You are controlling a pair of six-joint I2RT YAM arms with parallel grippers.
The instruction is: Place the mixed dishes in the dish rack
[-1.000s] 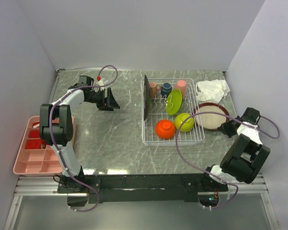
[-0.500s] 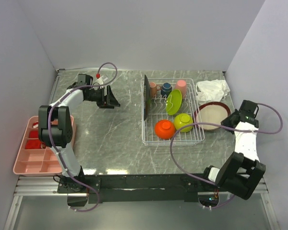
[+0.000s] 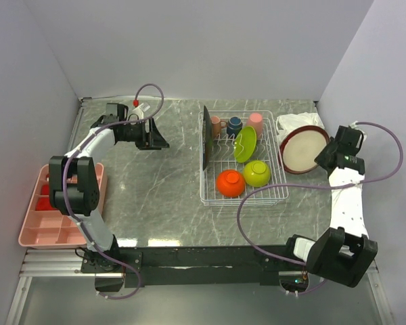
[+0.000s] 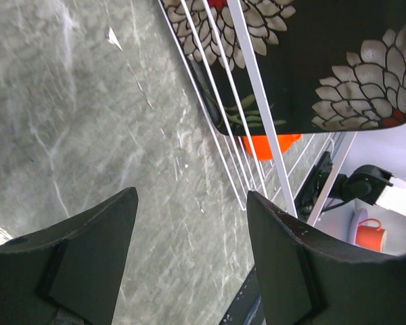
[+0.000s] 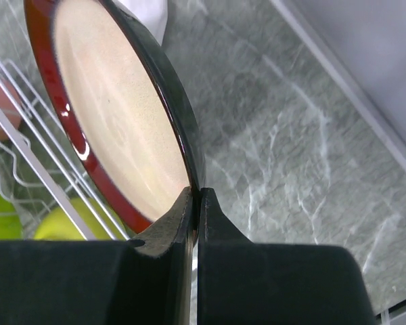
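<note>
My right gripper (image 3: 327,154) is shut on the rim of the brown round plate (image 3: 302,149) and holds it tilted up, off the table, just right of the white wire dish rack (image 3: 204,198). In the right wrist view the fingers (image 5: 196,203) pinch the plate's edge (image 5: 115,122). The rack holds the black floral square plate (image 3: 206,139) on edge, the orange bowl (image 3: 230,183), the lime green bowl (image 3: 257,173), the lime green plate (image 3: 244,143), and the salmon (image 3: 216,124), navy (image 3: 235,124) and pink (image 3: 255,122) cups. My left gripper (image 3: 162,138) is open and empty, left of the rack.
A white cloth rag (image 3: 292,122) lies behind the lifted plate at the back right. A pink divided tray (image 3: 37,223) sits at the left table edge. The walls close in on the left, back and right.
My right gripper has lifted the brown plate off the table, tilted it up and carried it back. The left arm has drawn back slightly.
</note>
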